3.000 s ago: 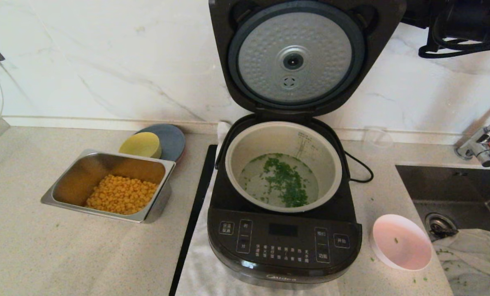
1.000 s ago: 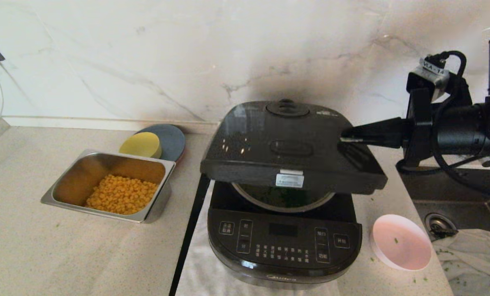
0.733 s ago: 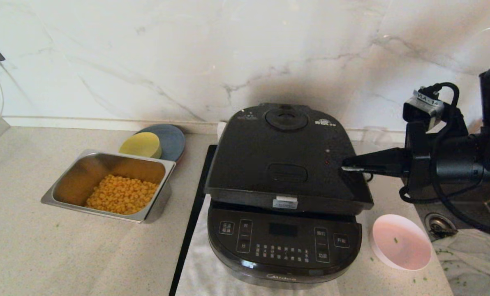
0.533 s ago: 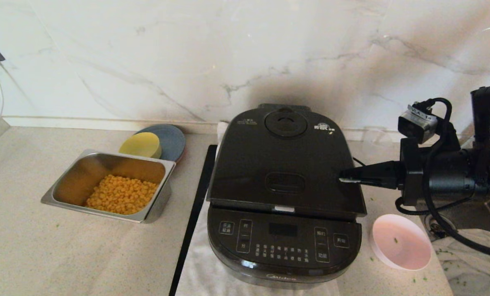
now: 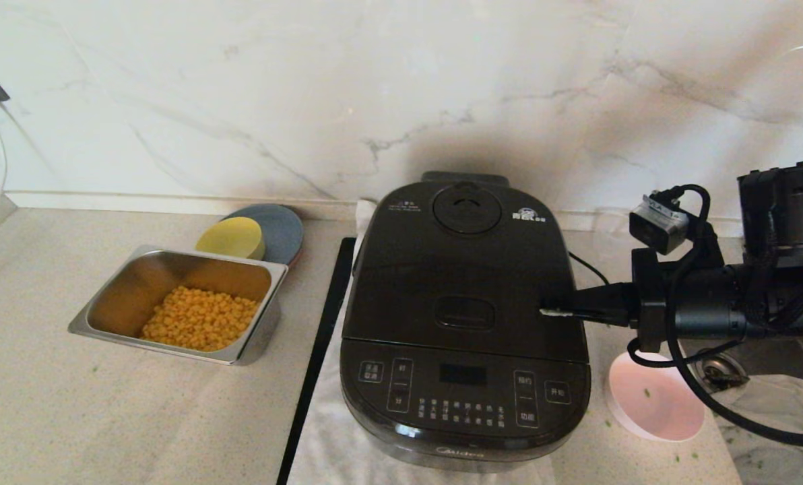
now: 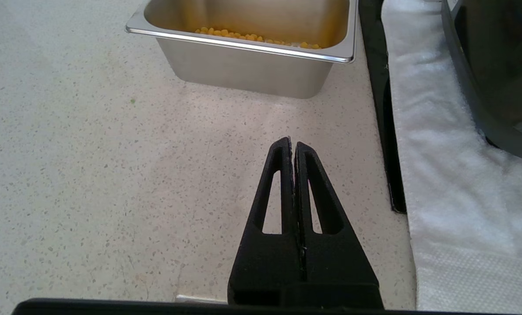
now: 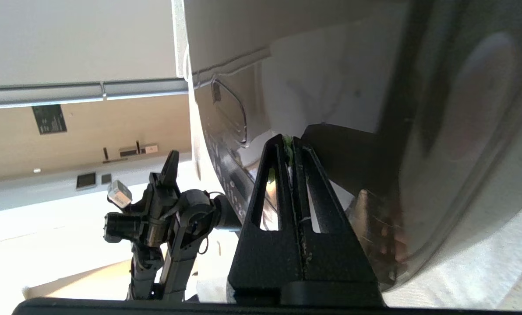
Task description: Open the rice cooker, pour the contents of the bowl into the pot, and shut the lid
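Note:
The black rice cooker (image 5: 465,397) stands mid-counter with its lid (image 5: 462,269) lying flat on the body. The pot and the green herb bits in it are hidden under the lid. My right gripper (image 5: 546,312) is shut, and its tip rests on the lid's right side, beside the latch button. In the right wrist view the same gripper (image 7: 289,142) has a green fleck at its tip, against the glossy lid (image 7: 331,65). The pale pink bowl (image 5: 654,401) sits right of the cooker with a single green bit inside. My left gripper (image 6: 292,144) hangs shut over bare counter.
A steel tray (image 5: 179,303) of corn kernels sits left of the cooker, with a yellow bowl (image 5: 232,237) on a grey plate (image 5: 280,225) behind it. A white towel (image 5: 334,444) lies under the cooker. A sink drain (image 5: 715,367) and a crumpled cloth (image 5: 772,417) are at the right.
The lid swung down from fully upright to flat on the cooker, covering the pot. My right gripper came down and leftward with it, tip on the lid.

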Robot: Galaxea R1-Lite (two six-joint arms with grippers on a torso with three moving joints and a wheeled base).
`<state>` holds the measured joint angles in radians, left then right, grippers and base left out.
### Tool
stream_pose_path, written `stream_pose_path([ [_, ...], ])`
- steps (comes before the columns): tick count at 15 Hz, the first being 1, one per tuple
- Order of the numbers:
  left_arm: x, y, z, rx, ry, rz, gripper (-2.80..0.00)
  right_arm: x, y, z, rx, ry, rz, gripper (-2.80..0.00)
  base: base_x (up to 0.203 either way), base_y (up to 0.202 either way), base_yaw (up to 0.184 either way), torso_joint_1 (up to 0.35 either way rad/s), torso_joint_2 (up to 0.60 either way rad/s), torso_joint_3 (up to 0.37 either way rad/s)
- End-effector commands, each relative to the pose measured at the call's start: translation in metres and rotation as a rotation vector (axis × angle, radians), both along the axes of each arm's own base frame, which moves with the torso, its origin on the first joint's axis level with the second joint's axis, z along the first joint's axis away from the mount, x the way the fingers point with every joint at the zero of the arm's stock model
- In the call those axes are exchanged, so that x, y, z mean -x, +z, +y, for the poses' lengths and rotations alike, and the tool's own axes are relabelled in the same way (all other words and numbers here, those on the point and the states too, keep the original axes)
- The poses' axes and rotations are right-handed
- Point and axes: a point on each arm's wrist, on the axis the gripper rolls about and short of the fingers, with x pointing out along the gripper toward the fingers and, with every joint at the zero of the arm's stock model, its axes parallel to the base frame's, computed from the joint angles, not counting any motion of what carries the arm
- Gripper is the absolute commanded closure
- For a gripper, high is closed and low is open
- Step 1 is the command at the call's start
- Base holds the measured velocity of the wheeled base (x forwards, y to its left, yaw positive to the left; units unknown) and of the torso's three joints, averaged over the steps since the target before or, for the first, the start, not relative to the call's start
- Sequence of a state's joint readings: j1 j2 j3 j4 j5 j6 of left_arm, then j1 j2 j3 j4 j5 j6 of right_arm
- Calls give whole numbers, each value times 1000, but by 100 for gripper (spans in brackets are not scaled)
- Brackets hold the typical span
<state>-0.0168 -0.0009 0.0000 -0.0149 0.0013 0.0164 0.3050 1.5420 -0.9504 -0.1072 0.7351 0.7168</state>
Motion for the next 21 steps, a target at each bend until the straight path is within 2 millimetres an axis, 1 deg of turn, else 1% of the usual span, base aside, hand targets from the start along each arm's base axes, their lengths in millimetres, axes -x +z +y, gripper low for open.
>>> stream_pose_path([
  [1, -1, -2, 0, -1, 0, 7, 0, -5, -12, 4, 12, 6, 46, 0, 0, 0, 0, 0, 0, 0],
  [3, -1, -2, 0, -1, 0, 7, 0, -5, -12, 4, 12, 6, 47, 0, 0, 0, 0, 0, 0, 0],
  [4, -1, -2, 0, -1, 0, 7, 0, -4, -8, 3, 8, 6, 33, 0, 0, 0, 0, 0, 0, 0],
  [6, -1, -2, 0, -1, 0, 7, 0, 4, 6, 1, -11, 4, -18, 0, 0, 0, 0, 0, 0, 0],
  [8, -1, -2, 0, -1, 0, 7, 0, 16, 28, -3, -41, 0, -91, 0, 0, 0, 0, 0, 0, 0],
  [10, -1, -2, 0, -1, 0, 7, 0, 29, 58, -8, -86, -31, -157, 0, 0, 0, 0, 0, 0, 0],
  [12, -1, -2, 0, -1, 0, 7, 0, 41, 81, -11, -96, -66, -176, 0, 0, 0, 0, 0, 0, 0],
  [14, -1, -2, 0, -1, 0, 7, 0, 49, 102, -13, -54, -93, -142, 0, 0, 0, 0, 0, 0, 0],
  [16, -1, -2, 0, -1, 0, 7, 0, 58, 118, -12, 62, -125, -86, 0, 0, 0, 0, 0, 0, 0],
  [17, -1, -2, 0, -1, 0, 7, 0, 64, 124, -9, 142, -156, -49, 0, 0, 0, 0, 0, 0, 0],
  [18, -1, -2, 0, -1, 0, 7, 0, 71, 124, -5, 229, -171, -7, 0, 0, 0, 0, 0, 0, 0],
  [19, -1, -2, 0, -1, 0, 7, 0, 79, 124, 0, 276, -146, 10, 0, 0, 0, 0, 0, 0, 0],
  [20, -1, -2, 0, -1, 0, 7, 0, 87, 119, 4, 307, -110, 33, 0, 0, 0, 0, 0, 0, 0],
  [21, -1, -2, 0, -1, 0, 7, 0, 94, 109, 8, 339, -70, 63, 0, 0, 0, 0, 0, 0, 0],
])
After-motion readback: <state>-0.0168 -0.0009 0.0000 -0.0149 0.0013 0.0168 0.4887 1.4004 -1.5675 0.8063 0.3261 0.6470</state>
